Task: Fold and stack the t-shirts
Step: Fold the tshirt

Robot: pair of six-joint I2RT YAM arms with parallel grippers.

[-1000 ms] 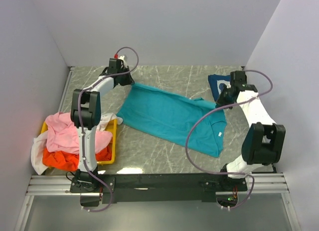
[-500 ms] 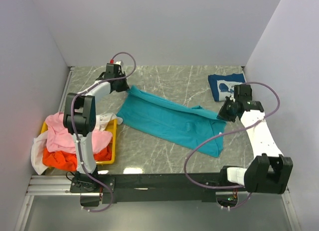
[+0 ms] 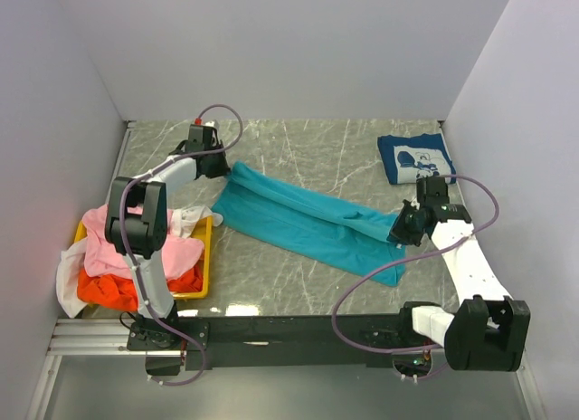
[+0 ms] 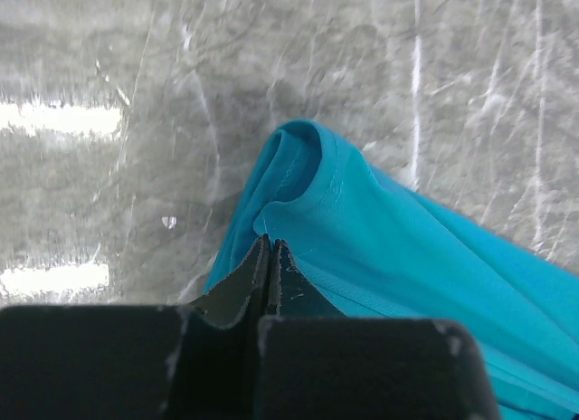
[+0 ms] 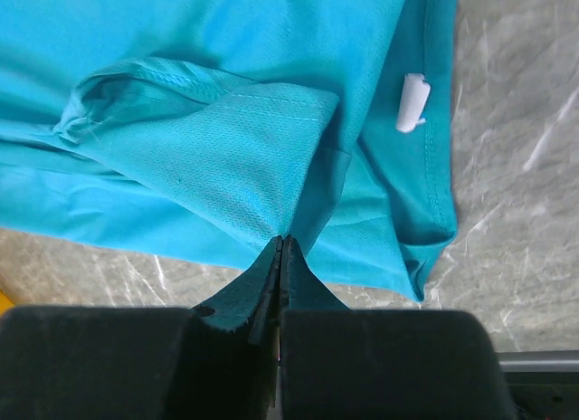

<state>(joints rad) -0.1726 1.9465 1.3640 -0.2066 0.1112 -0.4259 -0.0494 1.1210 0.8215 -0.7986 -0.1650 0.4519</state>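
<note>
While the left end effector (image 4: 271, 248) and right end effector (image 5: 280, 243) are each clenching an edge of the teal t-shirt (image 3: 298, 216) lying across the bench (image 3: 298, 148), you are handling limp, light cloth, likely best gripped at hems or corners.

Reaching from lower left up to upper left with left gripper (image 3: 220, 163), jaws pinched shut on teal t-shirt (image 3: 303, 219). Slanting from lower right toward right of centre with right gripper (image 3: 399, 231), likewise clamped on it.

teal t-shirt (image 3: 308, 223) half-folded, navy t-shirt (image 3: 412, 157) folded
</note>
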